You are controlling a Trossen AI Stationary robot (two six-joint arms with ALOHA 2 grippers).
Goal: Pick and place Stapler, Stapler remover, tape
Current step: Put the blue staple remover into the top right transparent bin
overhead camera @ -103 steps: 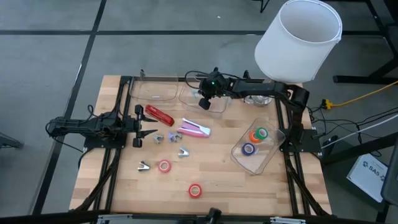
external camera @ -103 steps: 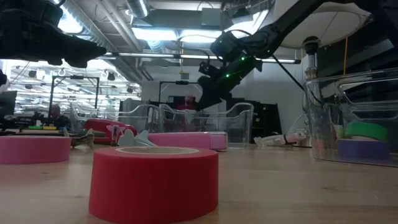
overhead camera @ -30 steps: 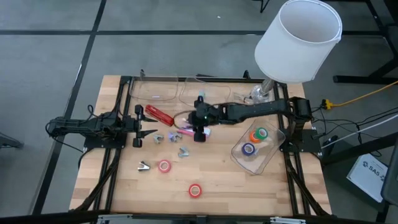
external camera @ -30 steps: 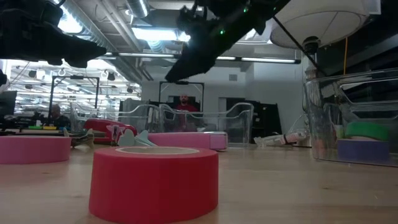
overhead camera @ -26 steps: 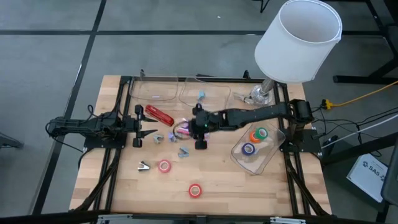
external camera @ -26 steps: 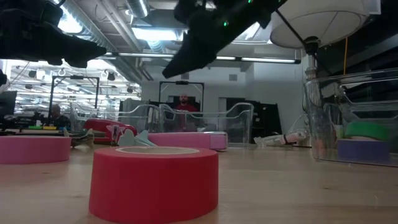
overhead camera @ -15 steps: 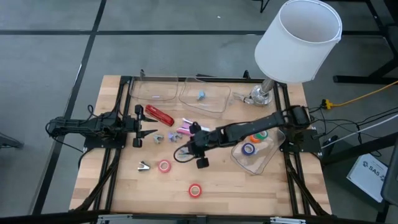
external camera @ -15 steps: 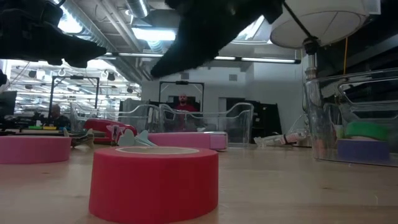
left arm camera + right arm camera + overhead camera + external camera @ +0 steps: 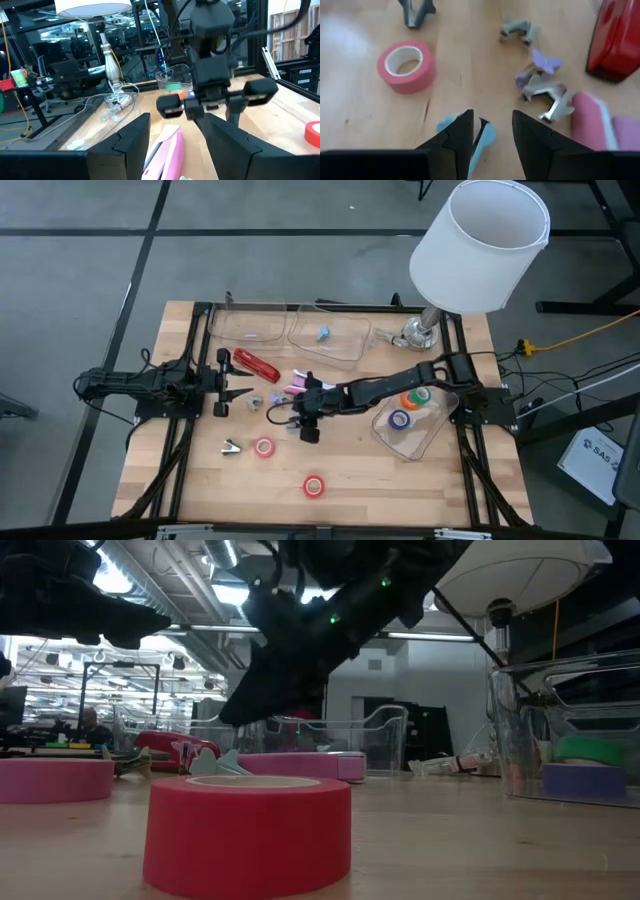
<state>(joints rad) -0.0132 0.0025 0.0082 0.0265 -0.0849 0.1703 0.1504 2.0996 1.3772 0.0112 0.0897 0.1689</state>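
Note:
My right gripper (image 9: 297, 423) (image 9: 492, 132) hangs open, fingers pointing down, just above a light blue staple remover (image 9: 484, 136) that lies on the table between and partly under them; whether they touch it I cannot tell. Next to it lie silvery and purple staple removers (image 9: 540, 80), a pink stapler (image 9: 297, 387) and a red stapler (image 9: 257, 364). A pink tape roll (image 9: 264, 447) and a red tape roll (image 9: 314, 486) lie flat nearer the front. My left gripper (image 9: 228, 388) waits open at the table's left, pointing at the pink stapler (image 9: 167, 150).
Two clear bins (image 9: 247, 325) (image 9: 345, 340) stand along the far edge, one holding a blue staple remover (image 9: 323, 333). A tilted clear bin (image 9: 425, 438) at the right holds green, orange and purple tape. A grey staple remover (image 9: 232, 447) lies front left. A lamp (image 9: 480, 245) stands far right.
My right gripper has travelled from the clear bins at the far edge toward the table's near edge, then a little left, and has come down over the light blue staple remover. Nothing on the table has moved.

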